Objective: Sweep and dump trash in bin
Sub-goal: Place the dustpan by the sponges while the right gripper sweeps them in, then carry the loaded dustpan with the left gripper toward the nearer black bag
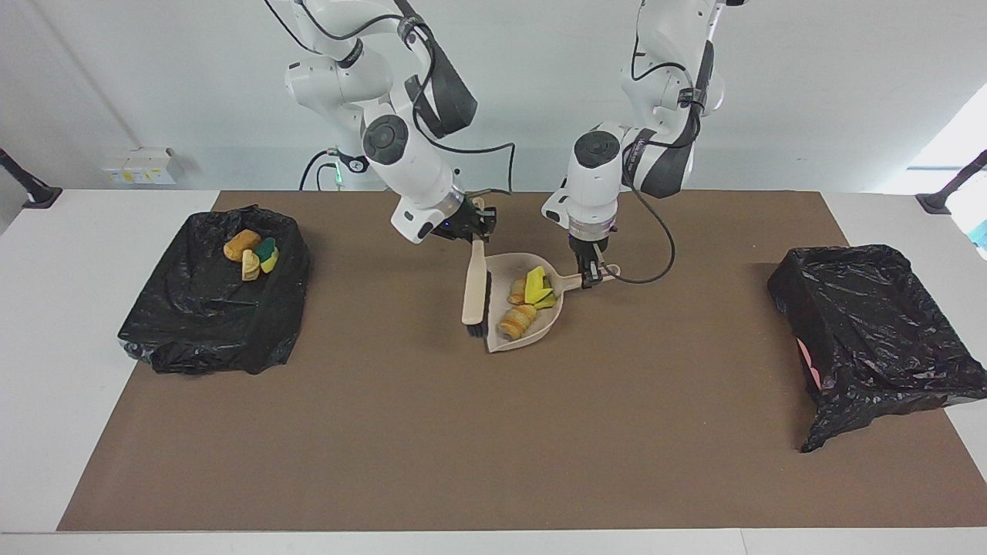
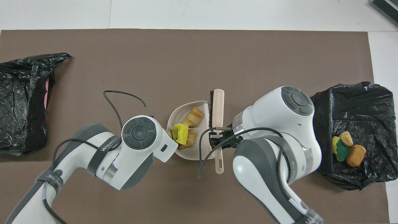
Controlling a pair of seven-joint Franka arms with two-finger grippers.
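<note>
**Ana:** In the facing view, where does the trash [image 1: 528, 297] lie relative to the fingers?

**Ben:** Three scraps lie in the dustpan [image 1: 494, 267]. They are at about eight o'clock from the left gripper [image 1: 592, 271], which is clamped on the dustpan's handle. From the right gripper [image 1: 472, 231] they are at four o'clock. That one is clenched on the handle of the brush [image 1: 476, 287], whose bristles stand along the pan's open mouth. Three more scraps [image 1: 253, 253] sit in the lined bin [image 1: 212, 316] at nine o'clock.

**Ana:** Is anything hard to make out there?

**Ben:** Whether the bristles touch the mat cannot be told. The second black bag [image 1: 871, 324] at three o'clock hides its contents, apart from a sliver of pink.

**Ana:** And in the overhead view?

**Ben:** The trash [image 2: 186, 127] fills the middle of the dustpan [image 2: 190, 154], at about ten o'clock from the right gripper [image 2: 217, 138], which grasps the brush [image 2: 218, 105] partway along its handle. The left arm's own wrist covers the left gripper and the pan's handle. The bin [image 2: 357, 102] at three o'clock holds its scraps [image 2: 345, 147], and the other bag [image 2: 18, 102] at nine o'clock is cut off by the frame.

**Ana:** Any writing?

**Ben:** Only on a strap [image 2: 105, 144] on the left arm — it seems to read "WANJEED", and the rest is too small.
</note>
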